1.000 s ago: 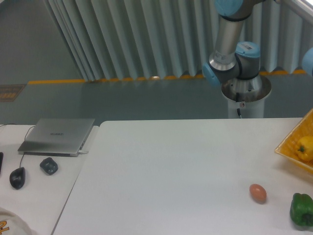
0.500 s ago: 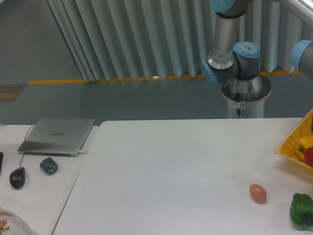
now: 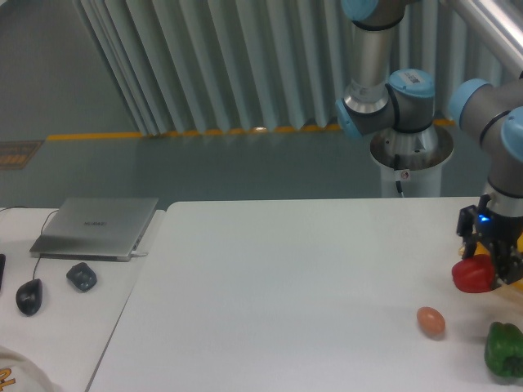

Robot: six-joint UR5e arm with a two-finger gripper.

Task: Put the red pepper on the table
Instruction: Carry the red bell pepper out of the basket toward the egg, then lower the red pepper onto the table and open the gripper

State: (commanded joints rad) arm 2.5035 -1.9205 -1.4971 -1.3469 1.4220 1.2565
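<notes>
Camera view from the fixed position shows, nearest to the lens at the right edge, a green bell pepper [image 3: 504, 350] lying on the white tabletop [image 3: 294, 286]. Just to its left and a little farther back lies a brown egg [image 3: 431, 322], apart from the green pepper.

Behind these two, the red pepper [image 3: 473, 275] hangs above the tabletop near the right edge. It is glossy and strongly red, with a rounded, lobed body and a bright highlight on its upper side; its stem is hidden. It looks a little bigger than the egg. The end effector [image 3: 493, 257] has its dark fingers closed on the pepper from above and from the right, so the pepper is carried and is not resting on the surface, as far as the picture lets me judge. A small blue light shines on the wrist above it. A thin piece of a yellow basket shows behind the fingers at the frame edge.

On the left, on the adjoining white desk [image 3: 57, 327], there are a black mouse [image 3: 29, 296], a small dark object [image 3: 81, 276] and, farther back, a closed grey laptop [image 3: 96, 226].

Farthest away stand the arm's base and grey-blue joints, in front of a pleated grey curtain [image 3: 229, 65].
</notes>
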